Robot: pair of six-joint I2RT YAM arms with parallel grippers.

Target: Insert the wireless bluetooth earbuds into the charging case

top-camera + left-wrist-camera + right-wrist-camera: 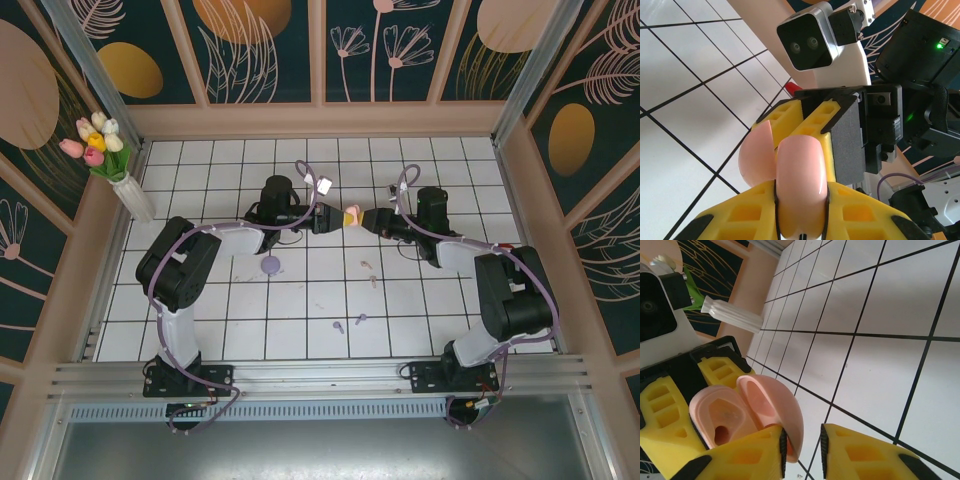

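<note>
Centre of table (300,300), above the tiles: both arms meet tip to tip.

Left gripper (801,227): yellow fingers closed tight on the base of the pink case (800,185), one on each side and no gap showing. Case held off the table, hinged open.

Right gripper (802,452): fingers a narrow slot apart. The rim of the lid (772,405) sits in the slot against one finger, with tile showing between it and the other. Not clamped, as far as the right wrist view shows.

Inside of the base is visible from the right wrist: moulded wells, one dark hole, no bud seen in them.

Earbuds all lie loose on the tiles, near side of the grippers. Pink pair (370,273) is close together, below the right gripper. Purple pair (350,322) is nearer the arm bases.

Purple case (270,265): on the table, shut, just beside the left forearm.

Vase (133,197) with tulips at the far left corner.
</note>
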